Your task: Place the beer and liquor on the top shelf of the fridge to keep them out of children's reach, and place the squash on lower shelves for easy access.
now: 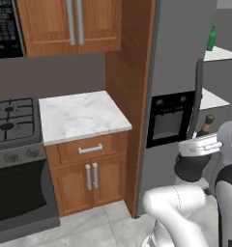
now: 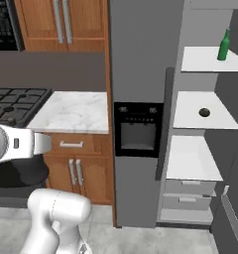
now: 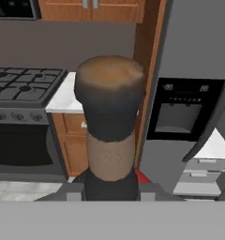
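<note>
Two of three sorted: the beer (image 2: 223,44) stands upright on the top shelf (image 2: 200,62) of the fridge (image 2: 141,49), and the squash (image 2: 204,112) sits on one of the lower shelves (image 2: 190,124), the one right under the top. So as I read it only the liquor (image 3: 109,98) is left.
Liquor: in my grip, upright, out in front of the fridge and not on any shelf yet.
Fingers: the fingers (image 3: 76,191) are pinching the bottle high up, with neck and stopper sticking up between them. I'd guess holding it by the neck keeps it steady and vertical for setting down.
Why up top: it's the kid-proof spot, and there's bare shelf beside the beer.
Hand view: the stopper right in my face, so I can see only part of the lower shelves past it.
Right base view: the open shelves and both placed items, nice and clear.
Left base view: the bottle's neck poking up above the wrist near the fridge handle, plus the bare marble table (image 1: 79,116) to the left.
</note>
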